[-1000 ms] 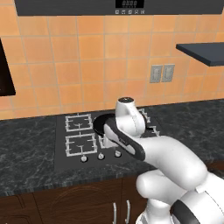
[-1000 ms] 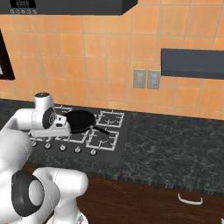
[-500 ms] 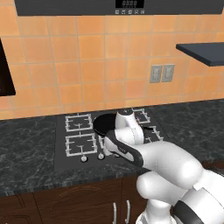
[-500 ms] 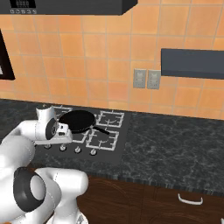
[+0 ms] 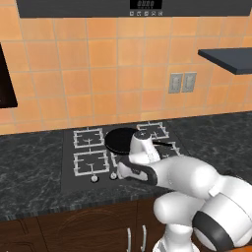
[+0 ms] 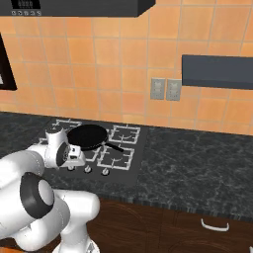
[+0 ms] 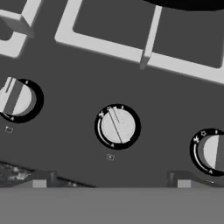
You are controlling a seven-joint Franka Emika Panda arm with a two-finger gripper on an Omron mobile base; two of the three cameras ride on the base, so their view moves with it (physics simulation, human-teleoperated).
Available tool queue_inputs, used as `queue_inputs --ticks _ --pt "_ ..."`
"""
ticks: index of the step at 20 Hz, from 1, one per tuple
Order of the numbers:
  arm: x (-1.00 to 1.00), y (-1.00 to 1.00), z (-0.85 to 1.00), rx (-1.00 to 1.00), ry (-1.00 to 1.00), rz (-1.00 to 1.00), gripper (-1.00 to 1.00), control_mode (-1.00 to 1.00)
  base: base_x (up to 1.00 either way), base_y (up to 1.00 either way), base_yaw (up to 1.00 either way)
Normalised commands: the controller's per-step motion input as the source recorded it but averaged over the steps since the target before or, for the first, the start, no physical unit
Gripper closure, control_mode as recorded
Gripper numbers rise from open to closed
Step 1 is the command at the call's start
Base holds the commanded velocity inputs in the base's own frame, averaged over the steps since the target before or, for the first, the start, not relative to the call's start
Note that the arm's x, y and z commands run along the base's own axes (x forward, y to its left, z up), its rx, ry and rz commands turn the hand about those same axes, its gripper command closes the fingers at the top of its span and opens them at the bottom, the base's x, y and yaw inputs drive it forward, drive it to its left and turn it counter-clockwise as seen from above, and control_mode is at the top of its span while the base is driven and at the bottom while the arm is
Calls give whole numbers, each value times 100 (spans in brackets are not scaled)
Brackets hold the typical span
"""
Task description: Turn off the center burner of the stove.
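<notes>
1. The stove (image 5: 69, 170) sat in the dark worktop (image 5: 29, 172), its center burner (image 7: 144, 52) partly under a black frying pan (image 5: 120, 139).
2. The end effector (image 7: 109, 183) hovered over the middle knob (image 7: 117, 127), fingers apart and touching nothing.
3. A good next move: descend centered, straddle the knob's ridge, close, then rotate toward off.

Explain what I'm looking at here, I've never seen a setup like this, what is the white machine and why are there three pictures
It's a rendered kitchen. The white machine is a robot arm on a drivable base. Two pictures come from cameras on that base, behind the arm to its left and right. The third looks along its hand, whose fingertips stand apart, holding nothing. On the dark counter sits a black stove with silver grates, a frying pan and a row of knobs. The hand hangs low, directly over one knob.
</notes>
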Motion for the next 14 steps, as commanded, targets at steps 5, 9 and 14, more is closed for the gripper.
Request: queue_inputs --ticks 5,9,14 --pt "24 0 0 0 0 0 -100 -100 0 0 0" --pt "9 0 -8 0 0 0 -100 -100 0 0 0" --pt "12 0 -18 0 -2 0 -100 -100 0 0 0"
